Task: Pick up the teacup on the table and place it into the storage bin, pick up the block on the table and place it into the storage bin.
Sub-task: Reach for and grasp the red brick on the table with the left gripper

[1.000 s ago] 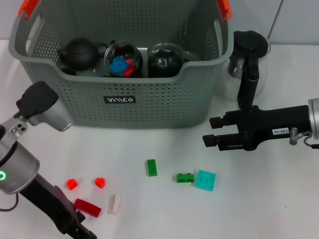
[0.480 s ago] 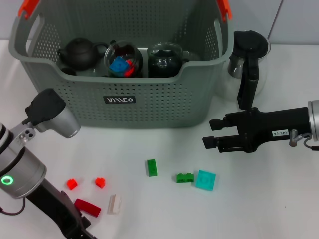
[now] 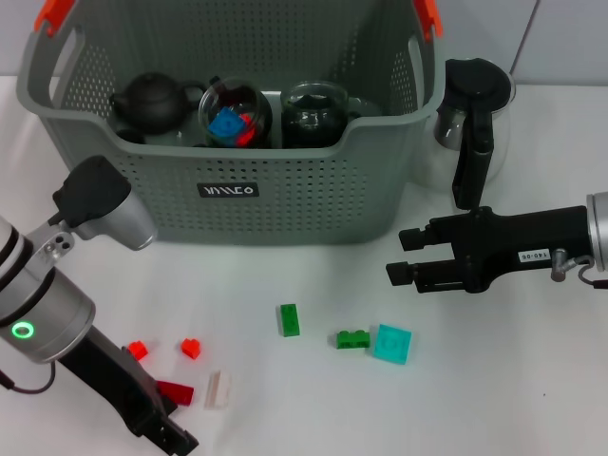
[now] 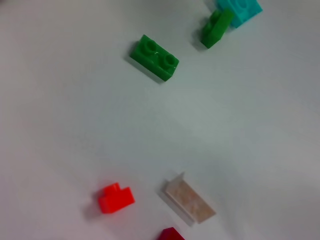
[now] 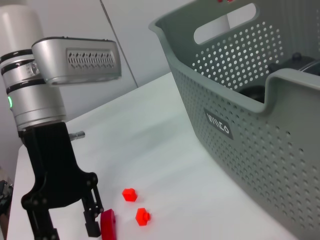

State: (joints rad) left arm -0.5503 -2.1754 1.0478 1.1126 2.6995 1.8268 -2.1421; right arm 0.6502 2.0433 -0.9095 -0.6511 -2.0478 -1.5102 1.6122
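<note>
Storage bin (image 3: 237, 204): grey, perforated, standing at the far side of the table (image 3: 494, 380). Contents, seen from the head view and partly from the right wrist view: one black teapot (image 3: 152, 100), one glass jar (image 3: 236, 114) holding blue and red pieces, one dark glass vessel (image 3: 315, 112).

Glass coffee pot (image 3: 475, 104): one, outside the bin, just beside its right wall.

Blocks on the table: two green (image 3: 289, 320) (image 3: 352, 338), one cyan (image 3: 391, 343) touching the second green, two small red (image 3: 192, 349) (image 3: 138, 351), one white (image 3: 218, 389), one dark red brick (image 3: 176, 390).

Left end effector (image 5: 95, 222): the head view and the right wrist view show its fingers spread, set down beside the dark red brick.

Right end effector (image 3: 404, 258): held above the table right of the bin, fingers parted, nothing between them.
</note>
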